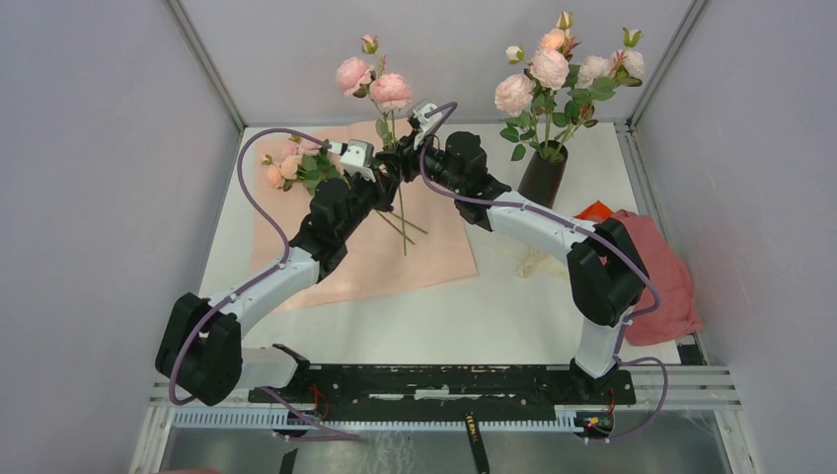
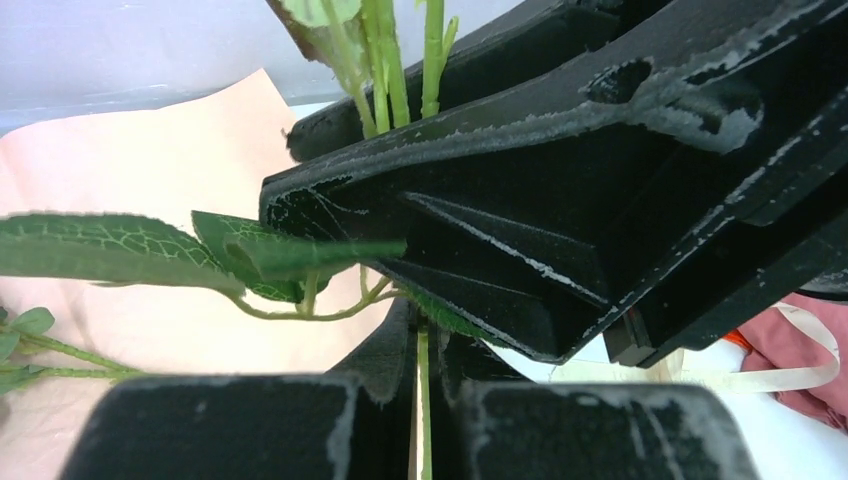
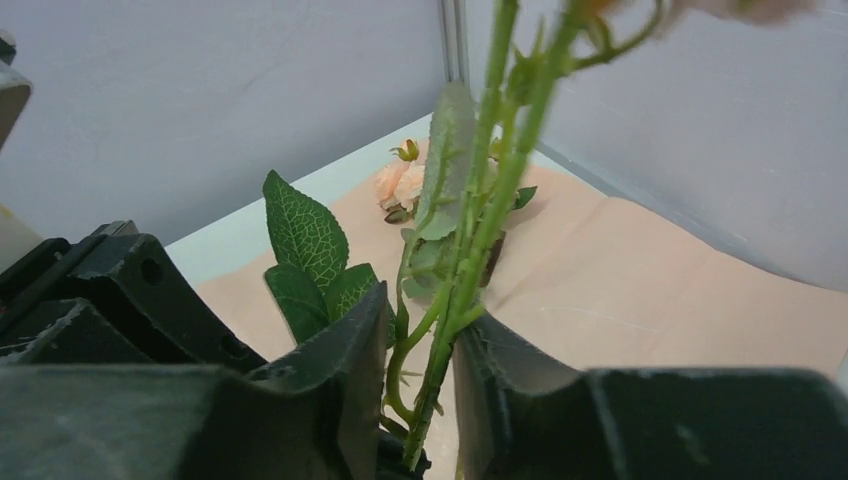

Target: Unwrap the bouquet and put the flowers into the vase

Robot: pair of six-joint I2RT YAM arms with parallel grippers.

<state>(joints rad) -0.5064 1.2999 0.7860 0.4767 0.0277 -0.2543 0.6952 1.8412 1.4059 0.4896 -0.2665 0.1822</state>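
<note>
The left end effector and right end effector are matt black plastic, scuffed pale at the edges. The flowers have smooth, plastic-looking green stems and veined, cloth-like leaves. Under both, the wrapping paper is matt pink and faintly creased. The vase, right of both, is matt black.

- A robotics lab test cell rather than a home or shop: plain pale grey wall panels close in a flat white tabletop, joined by thin silver metal corner posts.
- A white-and-black jointed left robot arm and its matching right robot arm stand on a black metal rail at the table's near edge.
- Loose purple cables loop along the arms.
- The only furnishings are staged props, such as artificial pink and cream roses in a matte black tapered vase.
</note>
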